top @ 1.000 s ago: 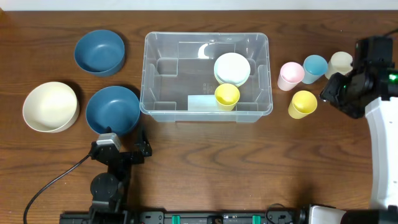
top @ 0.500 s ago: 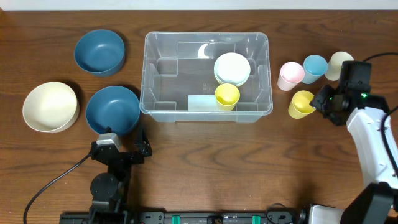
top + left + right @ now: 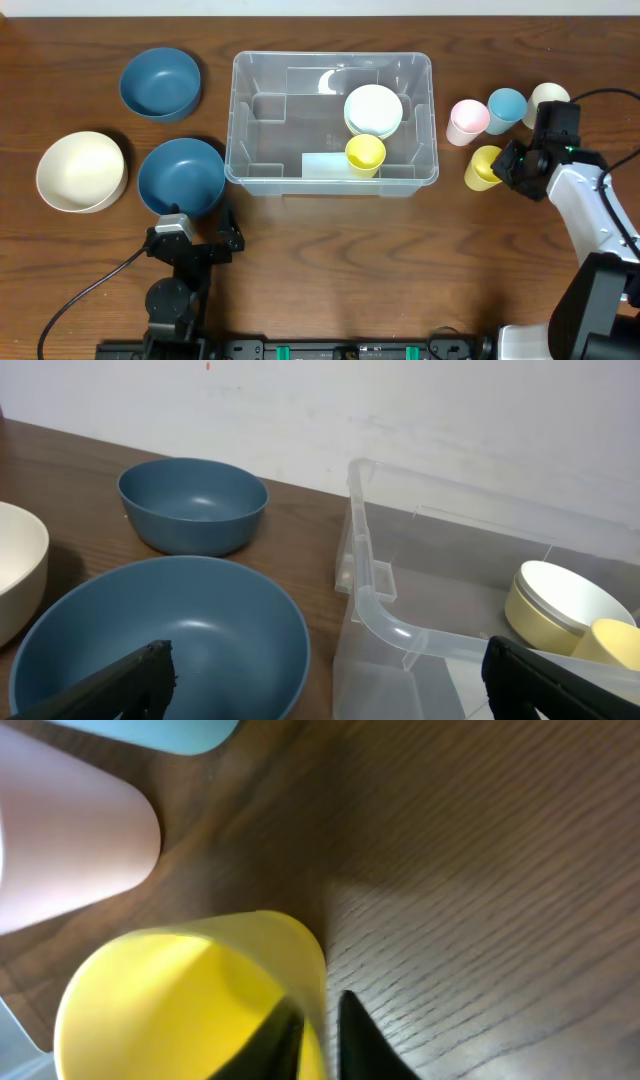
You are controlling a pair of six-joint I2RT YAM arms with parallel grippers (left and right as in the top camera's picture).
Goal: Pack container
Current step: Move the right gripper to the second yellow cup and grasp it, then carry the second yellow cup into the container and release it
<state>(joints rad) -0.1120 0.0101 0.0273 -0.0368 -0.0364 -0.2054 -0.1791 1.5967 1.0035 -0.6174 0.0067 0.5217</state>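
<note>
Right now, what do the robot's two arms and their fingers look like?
The left arm is all black with a grey block near its wrist and a thin black cable trailing left; its fingers are black. The right arm has glossy white links, a black wrist with a green light, a black cable and tapered black fingers.

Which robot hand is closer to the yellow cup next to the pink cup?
Right. The right gripper is at the yellow cup, fingers either side of its rim. The left gripper is far off, by a blue bowl past the container.
</note>
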